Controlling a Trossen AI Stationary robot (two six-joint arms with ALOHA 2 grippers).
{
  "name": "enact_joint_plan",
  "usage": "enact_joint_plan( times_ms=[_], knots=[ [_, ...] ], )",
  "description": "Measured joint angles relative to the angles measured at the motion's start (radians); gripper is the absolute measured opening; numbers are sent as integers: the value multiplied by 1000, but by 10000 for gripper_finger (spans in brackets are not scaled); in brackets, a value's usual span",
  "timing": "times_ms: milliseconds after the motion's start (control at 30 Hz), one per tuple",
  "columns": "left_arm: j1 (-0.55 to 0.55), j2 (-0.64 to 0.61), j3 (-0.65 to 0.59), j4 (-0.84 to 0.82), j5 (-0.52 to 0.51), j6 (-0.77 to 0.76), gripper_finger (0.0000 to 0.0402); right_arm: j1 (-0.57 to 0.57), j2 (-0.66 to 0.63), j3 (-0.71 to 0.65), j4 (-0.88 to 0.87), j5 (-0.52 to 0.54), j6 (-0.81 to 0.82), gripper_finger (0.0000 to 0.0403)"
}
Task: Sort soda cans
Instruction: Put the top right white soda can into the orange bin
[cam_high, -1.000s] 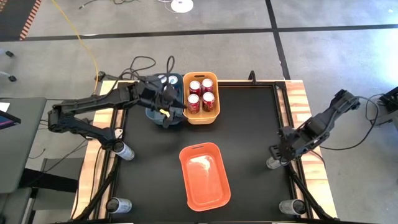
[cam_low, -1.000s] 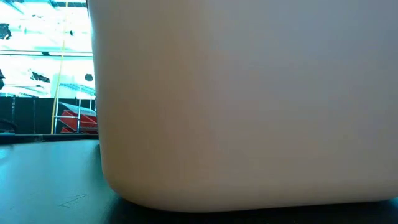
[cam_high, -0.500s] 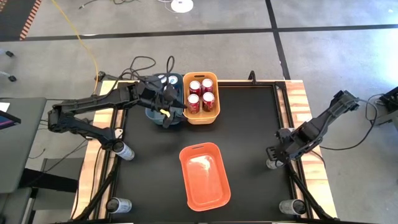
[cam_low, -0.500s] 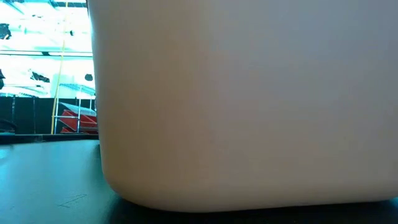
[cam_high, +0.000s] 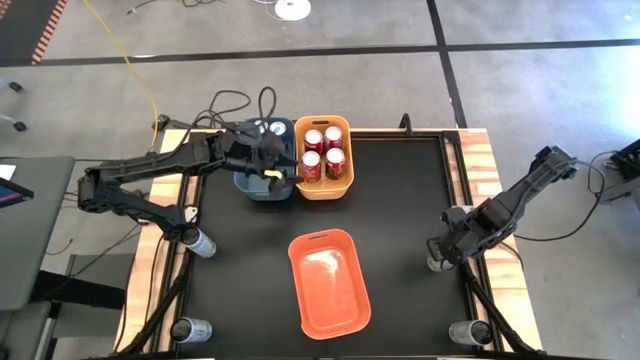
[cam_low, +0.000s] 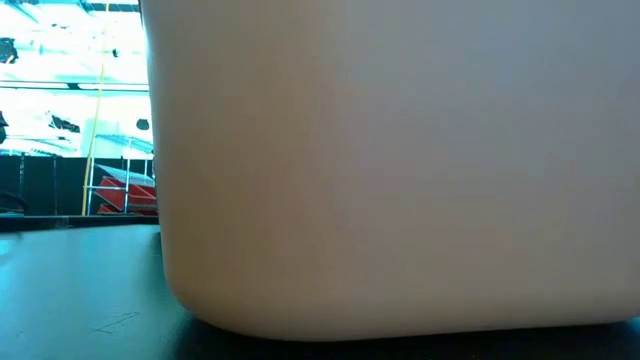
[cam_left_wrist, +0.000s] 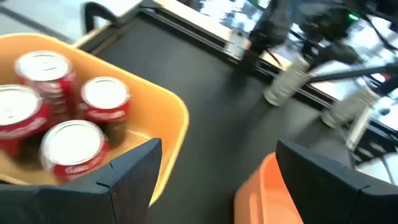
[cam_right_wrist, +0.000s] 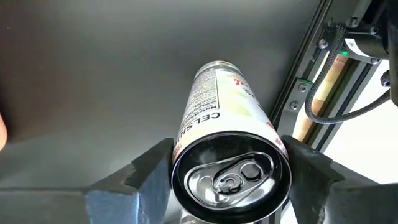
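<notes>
Right gripper (cam_right_wrist: 227, 180) straddling a silver can (cam_right_wrist: 229, 146) at the table's right edge.
Fingers flanking it, contact unconfirmed; left gripper (cam_high: 268, 170) hovering open, empty, over the blue bin (cam_high: 250, 187).

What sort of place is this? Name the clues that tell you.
Probably a robotics lab or workshop. A black-topped table on a metal frame carries two robot arms, cables trail over a grey floor marked with tape lines, and sorting bins, one yellow, hold soda cans.
</notes>
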Motion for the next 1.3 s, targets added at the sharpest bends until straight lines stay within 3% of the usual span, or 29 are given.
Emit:
enact_joint_plan(
  times_ms=[267,533,900,1100,1300],
  knots=[
    [0,0,0,0,-25,-26,313,-5,33,88,-17,59,-62,251],
    [0,0,0,0,-25,-53,313,-109,150,292,-16,137,-315,250],
    [0,0,42,-48,-25,-79,313,-342,435,785,-42,146,-942,249],
    [0,0,87,-134,-53,-59,313,-405,620,1046,-48,145,-1333,249],
    [0,0,102,-191,-72,-58,313,-442,774,1217,-58,130,-1668,249]
  ],
)
